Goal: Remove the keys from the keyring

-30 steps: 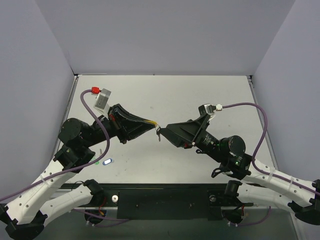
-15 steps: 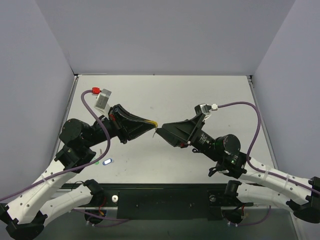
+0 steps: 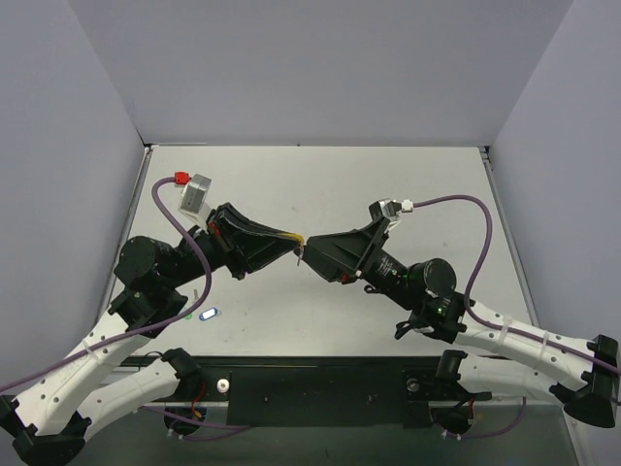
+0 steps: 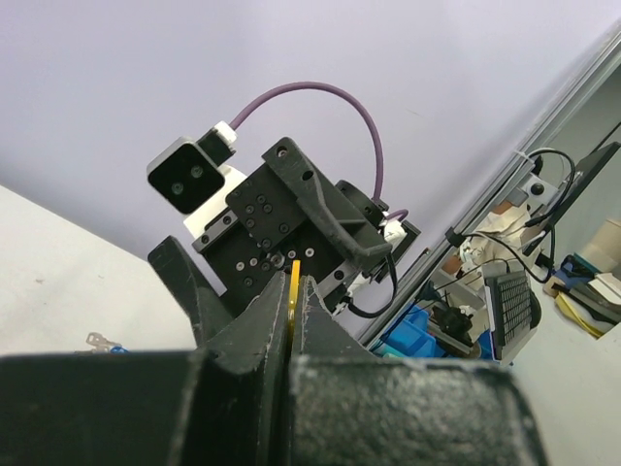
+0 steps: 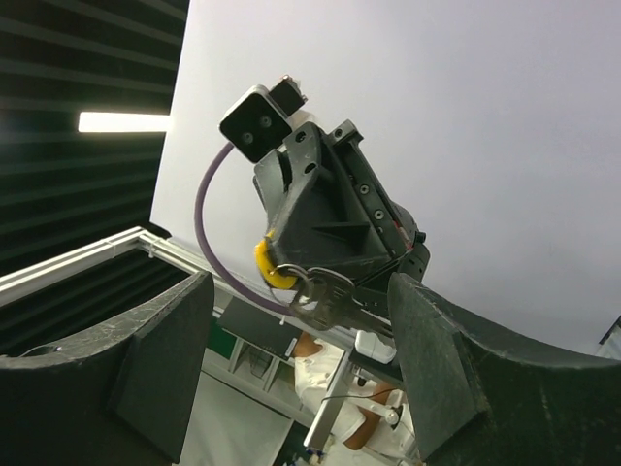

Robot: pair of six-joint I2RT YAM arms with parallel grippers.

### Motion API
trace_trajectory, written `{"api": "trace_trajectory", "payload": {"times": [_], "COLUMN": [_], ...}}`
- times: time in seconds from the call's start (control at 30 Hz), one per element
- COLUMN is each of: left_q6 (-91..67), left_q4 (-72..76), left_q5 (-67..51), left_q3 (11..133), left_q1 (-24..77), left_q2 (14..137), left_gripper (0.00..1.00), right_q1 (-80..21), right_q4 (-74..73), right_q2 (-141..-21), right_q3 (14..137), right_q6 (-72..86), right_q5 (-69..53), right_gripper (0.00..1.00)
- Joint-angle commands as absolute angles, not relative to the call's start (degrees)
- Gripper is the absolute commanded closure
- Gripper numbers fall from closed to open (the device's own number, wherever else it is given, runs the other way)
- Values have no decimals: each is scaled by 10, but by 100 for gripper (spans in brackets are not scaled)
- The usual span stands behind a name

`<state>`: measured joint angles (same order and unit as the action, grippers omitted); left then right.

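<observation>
My left gripper (image 3: 295,241) is shut on the yellow tag (image 4: 294,289), held in the air above the middle of the table. In the right wrist view the tag (image 5: 269,266) sticks out of the left fingertips. The thin keyring (image 5: 298,279) hangs from it, and the silver-grey key (image 5: 340,297) hangs from the ring. My right gripper (image 5: 301,340) is open and faces the left one tip to tip. The key lies in line with the gap between its fingers (image 5: 160,354) and touches neither. From above, the two grippers nearly meet and the key is barely visible.
A blue-tagged key (image 3: 208,314) and a small green tag (image 3: 187,316) lie on the table near the left arm's base. Another key with a blue tag (image 4: 102,342) shows low in the left wrist view. Grey walls close the table on three sides.
The right arm has moved left toward the left gripper, bringing its open jaws up to the hanging key. The left gripper has held still, shut on the tag.
</observation>
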<state>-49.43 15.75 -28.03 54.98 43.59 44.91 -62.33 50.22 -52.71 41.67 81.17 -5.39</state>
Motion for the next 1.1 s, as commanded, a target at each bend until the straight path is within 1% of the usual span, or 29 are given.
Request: {"api": "trace_trajectory", "payload": {"times": [0.0,0.5,0.57,0.67,0.83,0.87,0.93,1.07], "left_q6": [-507,-527,-529,-526,-522,-521,-519,-515], "left_q4": [210,246,246,243,235,232,228,221], "left_q5": [-272,-272,-272,-271,-270,-269,-269,-268], "left_q3": [554,549,548,550,551,551,555,557], "left_q1": [439,439,439,439,439,439,439,439], "left_q2": [447,451,451,451,450,451,451,454], "left_gripper": [100,100,100,100,100,100,100,100], "right_q1": [-624,-623,-624,-624,-624,-624,-624,-624], "right_q4": [594,658,669,685,693,692,693,693], "right_q2": [-542,-574,-580,-582,-576,-575,-570,-569], "right_q3": [419,432,432,428,427,427,427,426], "right_q6": [822,840,845,852,849,849,850,852], "right_q5": [-62,-69,-73,-73,-76,-76,-76,-76], "right_gripper": [33,33,35,44,52,56,60,65]}}
